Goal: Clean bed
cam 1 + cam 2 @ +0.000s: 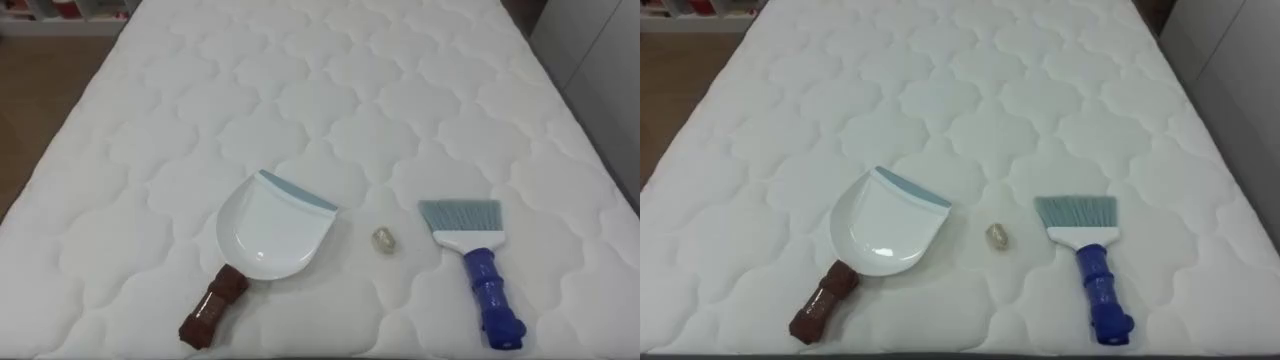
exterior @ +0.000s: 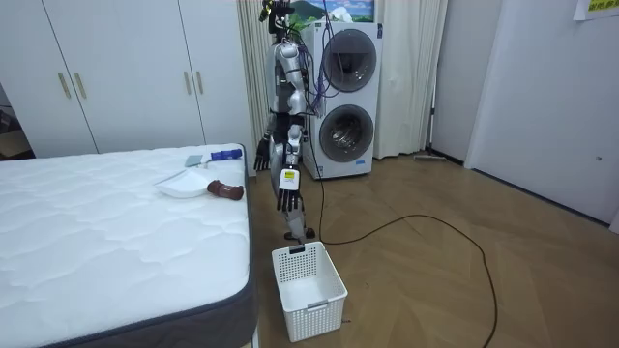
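Bed point(image 1: 300, 90) is not yet cleaned. On its white quilted top a small, pale crumpled scrap point(image 1: 384, 239) lies just to the right of the dustpan point(image 1: 275, 230), not touching it. The hand brush point(image 1: 475, 250) lies further right of the dustpan, beyond the scrap. The dustpan's blue-edged lip faces away from the robot and a little rightward, and its brown handle point(image 1: 213, 305) points back at the bed's near edge.

The step in hand, as I judge it, is the reach for the two tools. To do it well, the left hand should take the brown handle and the right hand the brush's blue handle point(image 1: 495, 295), each gripped mid-handle so the tool does not swing. The dustpan then needs turning until its lip faces the scrap and presses flat into the soft mattress. Otherwise the scrap may slip under the lip. Short, light strokes toward the dustpan suit best, since the scrap looks light enough to skip over the quilting.

In the room view the robot stands upright at the bed's edge beside the dustpan, arms hanging. The left hand point(image 2: 287, 198) and right hand point(image 2: 262, 155) are empty, their fingers relaxed and apart. Both are off the bed, short of the dustpan and so apart from the scrap. A white basket point(image 2: 308, 280) stands on the floor below the dustpan's end of the bed.
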